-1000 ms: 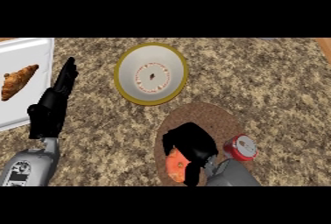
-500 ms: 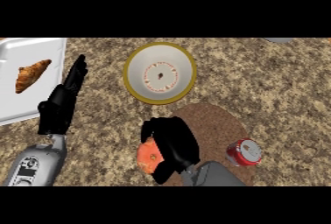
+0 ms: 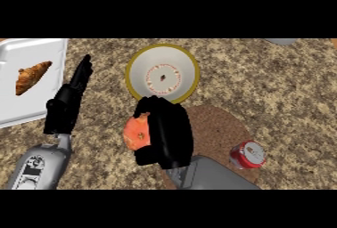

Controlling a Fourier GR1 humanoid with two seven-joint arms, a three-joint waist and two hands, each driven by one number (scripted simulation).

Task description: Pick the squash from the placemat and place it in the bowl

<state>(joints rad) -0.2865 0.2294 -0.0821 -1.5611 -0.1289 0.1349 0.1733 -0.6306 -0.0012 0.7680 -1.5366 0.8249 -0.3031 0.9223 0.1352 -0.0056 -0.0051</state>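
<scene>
1. The right hand (image 3: 164, 133) has its fingers curled round the orange squash (image 3: 136, 132), which shows at the hand's left side, clear of the brown placemat (image 3: 220, 129) and over the speckled counter (image 3: 283, 89).
2. The squash sits just short of the bowl (image 3: 139, 87), a yellow-rimmed dish with a pale inside; the fingertips reach about to its near rim. Whether the squash is held well above the counter or only just off it is hard to judge from this steep view.
3. The step in hand looks like the carry: the pick is done, the placing is not yet done.
4. The next move calls for bringing the squash forward over the middle of the bowl, lowering it, then opening the fingers so it drops inside and not on the rim.
5. The left hand (image 3: 66, 100) rests at the view's left with fingers straight and together, beside a white tray (image 3: 16, 111) holding a croissant (image 3: 31, 76).
6. A red can (image 3: 248, 154) stands at the placemat's right edge (well away from the path to the bowl).
</scene>
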